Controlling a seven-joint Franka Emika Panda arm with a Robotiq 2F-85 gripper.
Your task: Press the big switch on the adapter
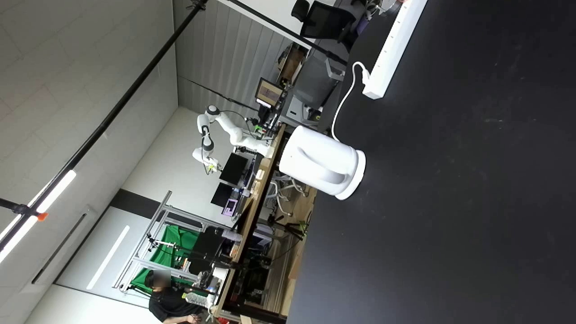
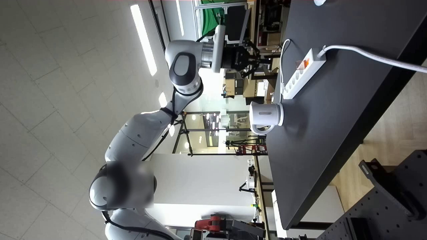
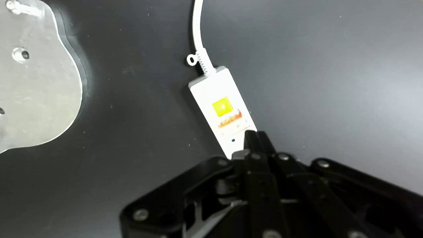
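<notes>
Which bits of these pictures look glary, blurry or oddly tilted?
Wrist view: the black claw looks soft, the yellow switch has a pale glint, the tabletop a sheen at right; both exterior views: tipped sideways; in an exterior view, a blurred square covers part of the robot arm.

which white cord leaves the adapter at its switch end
The cord running past the table's edge, joined beside the big switch; the looped lead leaves the adapter's opposite end toward the kettle.
</notes>
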